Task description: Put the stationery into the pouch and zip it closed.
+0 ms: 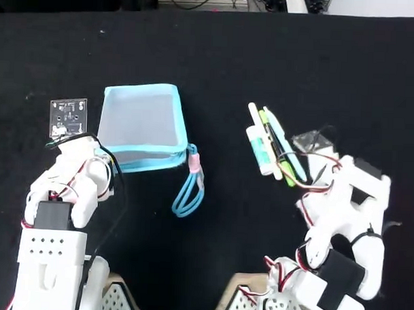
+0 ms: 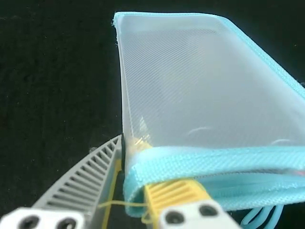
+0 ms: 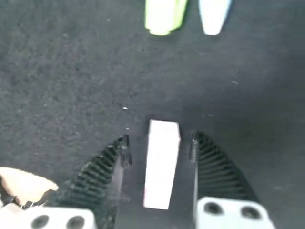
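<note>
Closest to us, the left gripper (image 2: 132,164) pinches a corner of the pouch (image 1: 141,122), its jaws narrow on the blue rim. We see the pouch held up above the tabletop (image 1: 231,60), mouth toward the arms, with the pens (image 1: 279,144) bundled well apart on the right arm's side. Smaller, a white block (image 3: 161,164), likely an eraser, sits between the wide jaws of the right gripper (image 3: 159,139). We judge it best to centre on the block, close squarely, then lift straight up.
</note>
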You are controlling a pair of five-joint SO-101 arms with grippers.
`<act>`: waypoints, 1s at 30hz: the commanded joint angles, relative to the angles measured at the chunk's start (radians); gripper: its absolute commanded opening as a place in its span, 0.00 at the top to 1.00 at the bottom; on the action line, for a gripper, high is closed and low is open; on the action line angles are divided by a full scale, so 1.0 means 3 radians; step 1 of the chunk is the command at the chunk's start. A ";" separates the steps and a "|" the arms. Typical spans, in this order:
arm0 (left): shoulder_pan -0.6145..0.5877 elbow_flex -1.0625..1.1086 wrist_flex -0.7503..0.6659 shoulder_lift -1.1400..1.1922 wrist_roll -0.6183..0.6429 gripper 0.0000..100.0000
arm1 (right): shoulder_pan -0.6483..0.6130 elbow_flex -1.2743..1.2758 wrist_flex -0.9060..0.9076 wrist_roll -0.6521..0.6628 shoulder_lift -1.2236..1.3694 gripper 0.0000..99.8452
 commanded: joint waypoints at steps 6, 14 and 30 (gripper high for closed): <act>0.0003 -0.0013 -0.0026 -0.0005 0.0026 0.97 | 0.0066 0.0269 -0.0537 0.0072 -0.0136 0.80; 0.0003 -0.0008 -0.0026 -0.0005 0.0026 0.97 | 0.0066 0.0253 -0.0517 0.0072 -0.0151 0.96; 0.0003 -0.0008 -0.0026 -0.0005 0.0026 0.97 | 0.0061 -0.0591 0.0701 0.0082 -0.0141 0.98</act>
